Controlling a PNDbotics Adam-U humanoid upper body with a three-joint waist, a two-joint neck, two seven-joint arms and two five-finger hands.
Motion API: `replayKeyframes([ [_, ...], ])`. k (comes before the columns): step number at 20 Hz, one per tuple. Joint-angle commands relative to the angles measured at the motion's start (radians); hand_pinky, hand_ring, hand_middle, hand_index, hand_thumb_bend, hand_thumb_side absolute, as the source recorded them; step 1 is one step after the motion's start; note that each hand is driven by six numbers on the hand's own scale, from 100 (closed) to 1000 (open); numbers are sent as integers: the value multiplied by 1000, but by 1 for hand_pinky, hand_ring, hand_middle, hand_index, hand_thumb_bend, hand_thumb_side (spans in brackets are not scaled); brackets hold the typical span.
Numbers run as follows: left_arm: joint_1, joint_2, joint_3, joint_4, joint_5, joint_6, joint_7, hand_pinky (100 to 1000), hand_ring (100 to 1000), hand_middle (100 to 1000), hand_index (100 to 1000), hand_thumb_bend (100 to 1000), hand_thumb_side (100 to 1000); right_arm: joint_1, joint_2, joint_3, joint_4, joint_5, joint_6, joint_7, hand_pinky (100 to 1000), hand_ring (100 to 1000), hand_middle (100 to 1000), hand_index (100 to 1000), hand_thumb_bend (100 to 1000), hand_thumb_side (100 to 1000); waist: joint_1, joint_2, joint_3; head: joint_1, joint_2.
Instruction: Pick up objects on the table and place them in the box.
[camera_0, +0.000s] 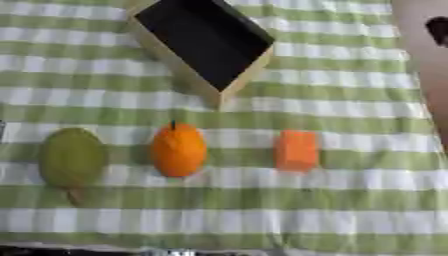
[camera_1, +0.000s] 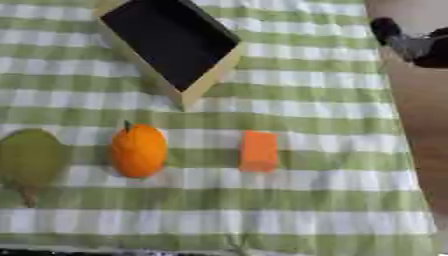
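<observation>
The right hand (camera_1: 411, 42) shows black casing with a silver-grey section.

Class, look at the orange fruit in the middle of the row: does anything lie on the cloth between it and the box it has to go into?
Nothing visible does. The orange fruit sits in front of the box, with only bare checked tablecloth between them. The green fruit and orange block lie to either side.

I can read no text, label, brand, number or sign anywhere before me.
</observation>
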Motion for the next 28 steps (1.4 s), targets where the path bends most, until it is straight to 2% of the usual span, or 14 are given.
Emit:
replayKeyframes([
  [1,-6,21,10,-20,-2,2,2,792,764,690,874,438,610,-12,-22,-24,-8,12,4,-16,994,985,894,995,308,113,-6,-29,-3,5,5],
  [8,-7,21,10,-20,-1,1,3,793,764,690,874,437,609,-12,-21,-18,-8,24,0,-15,995,986,894,994,300,131,-5,-27,-2,11,3],
  [12,-7,20,9,-20,0,2,3,793,764,690,874,436,609,-9,-26,7,-8,33,-14,10,996,987,895,996,267,164,-4,-25,0,9,1],
  [21,-11,16,3,-20,4,2,-2,793,765,692,875,434,610,-48,-29,150,-8,32,-58,160,1000,989,895,1000,183,208,-2,-21,13,-13,-9],
  [28,-12,14,-1,-20,7,3,-7,793,765,692,875,435,611,-94,1,249,-8,15,-32,294,1000,992,894,1000,150,210,-3,-23,20,-24,-10],
])
